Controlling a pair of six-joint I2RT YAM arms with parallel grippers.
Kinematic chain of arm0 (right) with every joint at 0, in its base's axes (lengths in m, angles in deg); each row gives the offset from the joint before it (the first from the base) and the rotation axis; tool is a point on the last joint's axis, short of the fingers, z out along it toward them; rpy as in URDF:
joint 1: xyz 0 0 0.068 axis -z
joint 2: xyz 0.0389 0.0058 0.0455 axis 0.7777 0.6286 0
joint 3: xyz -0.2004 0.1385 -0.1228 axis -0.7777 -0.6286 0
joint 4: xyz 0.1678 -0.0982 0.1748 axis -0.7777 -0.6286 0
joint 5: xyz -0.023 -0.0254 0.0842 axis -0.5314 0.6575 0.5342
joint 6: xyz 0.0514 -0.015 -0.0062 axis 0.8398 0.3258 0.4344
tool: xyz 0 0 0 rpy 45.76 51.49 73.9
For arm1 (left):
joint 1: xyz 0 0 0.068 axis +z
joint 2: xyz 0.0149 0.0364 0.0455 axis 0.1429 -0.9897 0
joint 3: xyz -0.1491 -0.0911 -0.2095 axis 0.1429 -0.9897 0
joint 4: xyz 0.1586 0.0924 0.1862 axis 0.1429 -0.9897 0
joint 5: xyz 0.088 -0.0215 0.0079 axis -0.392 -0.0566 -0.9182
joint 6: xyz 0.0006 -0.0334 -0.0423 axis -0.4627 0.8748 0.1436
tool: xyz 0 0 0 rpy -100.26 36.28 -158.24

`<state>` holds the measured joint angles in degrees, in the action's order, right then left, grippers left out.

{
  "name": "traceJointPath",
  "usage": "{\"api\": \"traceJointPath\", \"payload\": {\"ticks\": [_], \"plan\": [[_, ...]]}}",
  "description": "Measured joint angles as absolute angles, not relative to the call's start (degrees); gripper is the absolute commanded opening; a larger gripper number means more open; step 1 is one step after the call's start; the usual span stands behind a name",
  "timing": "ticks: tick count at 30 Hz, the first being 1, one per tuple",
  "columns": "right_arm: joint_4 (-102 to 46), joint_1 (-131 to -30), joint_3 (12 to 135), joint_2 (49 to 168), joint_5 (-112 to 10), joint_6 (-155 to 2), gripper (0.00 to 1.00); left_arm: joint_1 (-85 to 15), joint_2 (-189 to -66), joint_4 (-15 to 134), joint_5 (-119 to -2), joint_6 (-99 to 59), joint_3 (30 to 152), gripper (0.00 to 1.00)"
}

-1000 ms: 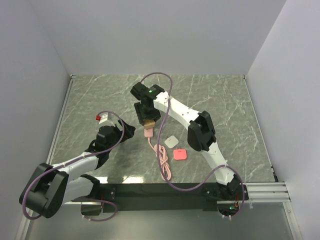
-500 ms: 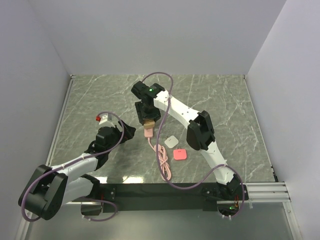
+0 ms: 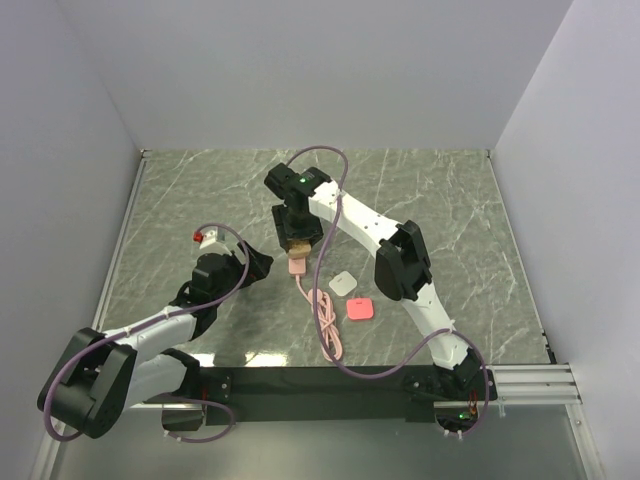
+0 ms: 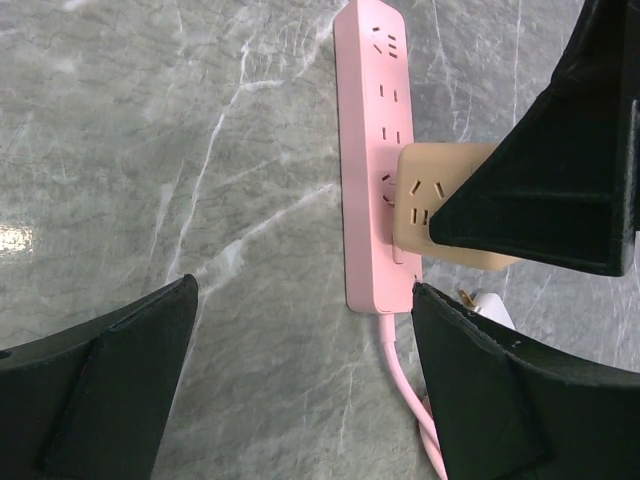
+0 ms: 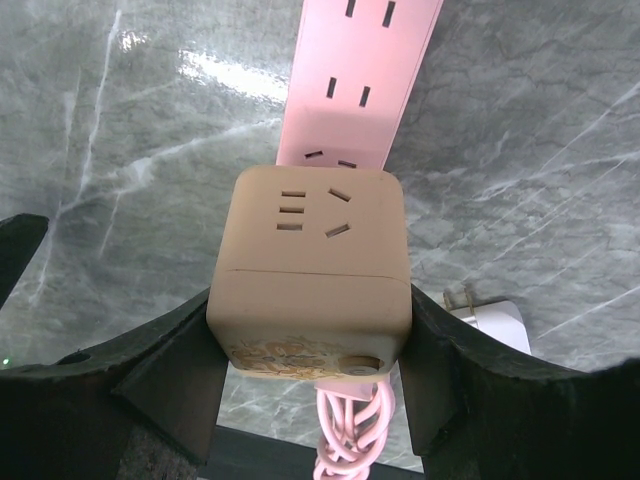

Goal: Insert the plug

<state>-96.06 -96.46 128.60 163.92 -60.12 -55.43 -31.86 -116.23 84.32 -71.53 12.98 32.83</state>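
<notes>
The coral-pink plug point(image 3: 360, 309) lies flat on the table, right of the coiled cord, with no gripper touching it. It is out of both wrist views. My right gripper point(image 3: 296, 238) point(image 5: 310, 330) is shut on the tan cube point(image 5: 310, 270) point(image 3: 296, 245) point(image 4: 435, 210). It holds the cube over the near end of the pale-pink power strip point(image 5: 350, 90) point(image 4: 372, 150) point(image 3: 297, 265). I cannot tell whether the cube touches the strip. My left gripper point(image 3: 258, 262) point(image 4: 303, 290) is open and empty, just left of the strip.
A small white plug point(image 3: 345, 283) point(image 5: 495, 325) point(image 4: 490, 310) lies beside the strip's cord end, above the coral plug. The pink cord point(image 3: 328, 325) coils toward the near edge. A small red and white object point(image 3: 205, 236) sits at the left. Grey walls enclose the table.
My right wrist has shifted very slightly with the tan cube still in its grip. The left gripper has barely moved. The coral plug has not moved.
</notes>
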Motion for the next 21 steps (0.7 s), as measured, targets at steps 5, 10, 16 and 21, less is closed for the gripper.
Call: {"api": "traceJointPath", "payload": {"ticks": [5, 10, 16, 21], "plan": [[-96.33, -96.42, 129.34, 164.02, -60.14, -55.45, 0.00, -31.86, -116.23, 84.30, -71.53, 12.98, 32.83, 0.94], [-97.59, -96.16, 131.40, 165.18, -59.75, -55.52, 0.00, -31.86, -116.23, 84.30, -71.51, 12.98, 32.83, 0.94], [-99.74, -95.39, 134.68, 167.00, -58.17, -55.56, 0.00, -31.86, -116.23, 84.30, -71.40, 12.95, 32.83, 0.94], [-100.63, -95.24, 136.23, 167.76, -57.91, -55.63, 0.00, -31.86, -116.29, 84.32, -71.25, 12.95, 32.83, 0.94]]}}
